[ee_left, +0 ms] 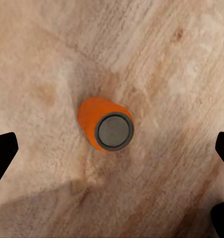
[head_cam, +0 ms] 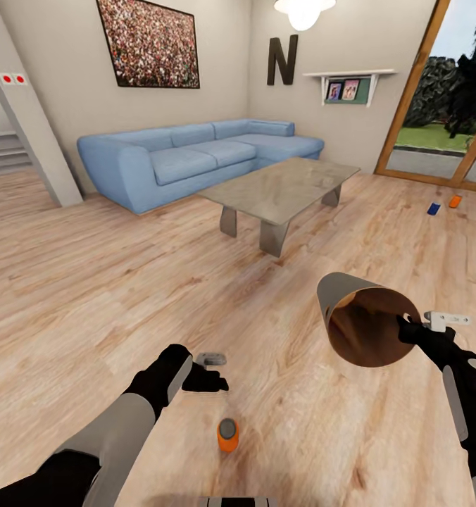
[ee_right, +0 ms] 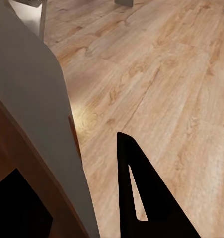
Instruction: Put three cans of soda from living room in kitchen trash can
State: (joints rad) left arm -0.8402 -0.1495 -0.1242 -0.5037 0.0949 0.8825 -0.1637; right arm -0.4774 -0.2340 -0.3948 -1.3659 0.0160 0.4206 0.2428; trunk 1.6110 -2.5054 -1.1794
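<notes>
An orange soda can (head_cam: 228, 434) stands upright on the wood floor close in front of me. The left wrist view looks straight down on its grey top (ee_left: 113, 131). My left gripper (head_cam: 211, 372) hovers above and a little behind it, open, with the fingertips (ee_left: 3, 151) wide apart on either side. My right gripper (head_cam: 409, 328) is shut on the rim of the grey trash can (head_cam: 361, 325), held in the air and tilted so its brown inside faces me. Its grey wall (ee_right: 32, 104) passes between the right fingers (ee_right: 141, 193). A dark blue can (head_cam: 434, 208) and a second orange can (head_cam: 455, 201) lie on the floor far right.
A grey coffee table (head_cam: 284, 189) stands mid-room ahead, with the blue corner sofa (head_cam: 196, 158) behind it. A wood-framed glass door (head_cam: 435, 134) is at the right, near the two far cans. A pillar (head_cam: 34, 134) and stairs (head_cam: 5, 151) are at the left.
</notes>
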